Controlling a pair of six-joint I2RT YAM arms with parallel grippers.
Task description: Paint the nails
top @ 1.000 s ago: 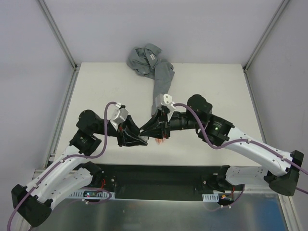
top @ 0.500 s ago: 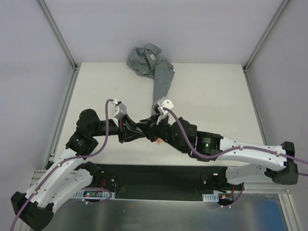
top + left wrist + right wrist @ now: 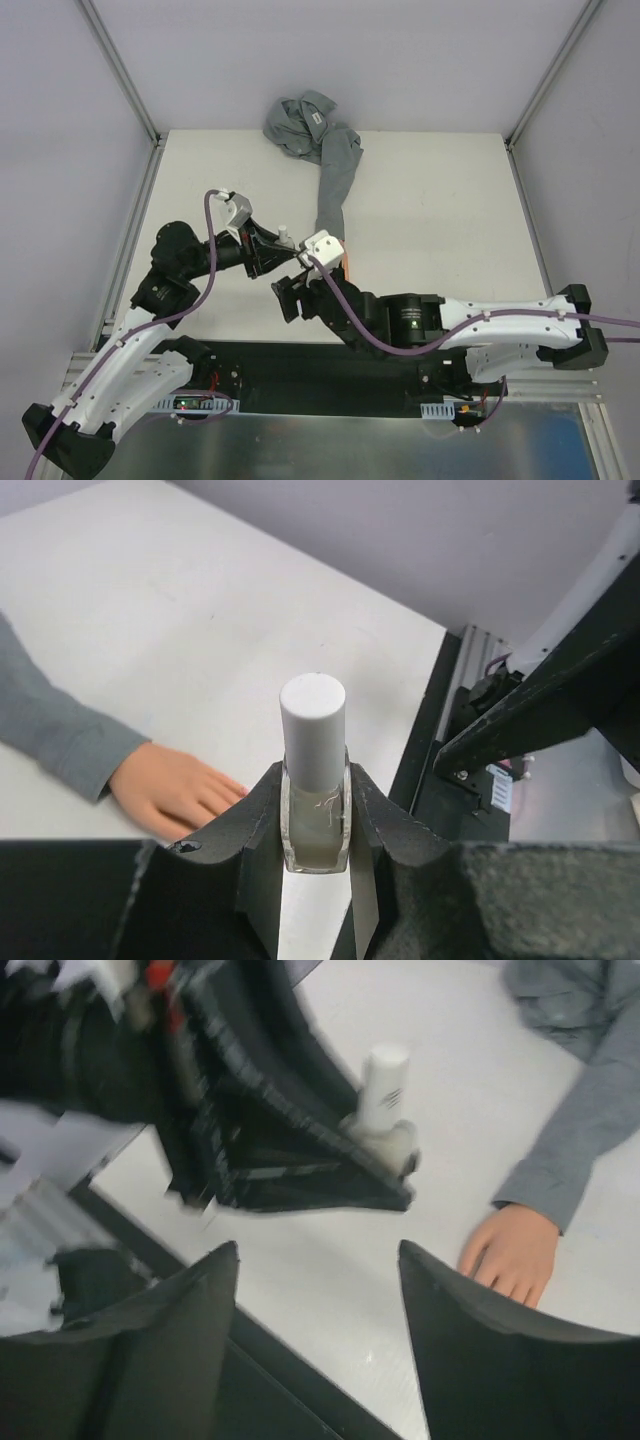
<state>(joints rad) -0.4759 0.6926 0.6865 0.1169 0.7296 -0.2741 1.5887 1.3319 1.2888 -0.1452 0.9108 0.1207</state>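
White arm links (image 3: pixel 130 365) w/ blk joints (image 3: pixel 180 250), purple cables (image 3: pixel 208 240).

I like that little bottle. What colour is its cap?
White cap, clearest in the left wrist view.

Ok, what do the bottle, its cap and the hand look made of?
The bottle looks like clear glass: see-through, with glossy edges. Its cap is matte white, probably plastic. The hand is smooth, even peach, likely plastic or rubber; I can't tell which.
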